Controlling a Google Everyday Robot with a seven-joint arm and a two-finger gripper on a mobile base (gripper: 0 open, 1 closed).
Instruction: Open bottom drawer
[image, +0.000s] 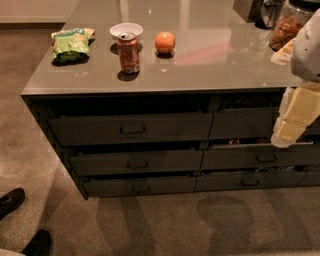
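Bottom drawer (140, 186): lowest of the left stack, at 6 o'clock beneath the bench (215, 65). Gripper (290, 131): at 3 o'clock, well apart from the drawer; fully open. Advice: descend toward 7 o'clock, grip the handle (141, 189) centrally, pull straight out.

You have dim, warm light. Glare streaks the desk (215, 60) toward its far edge, and the tool (286, 136) at its right edge shows pale.
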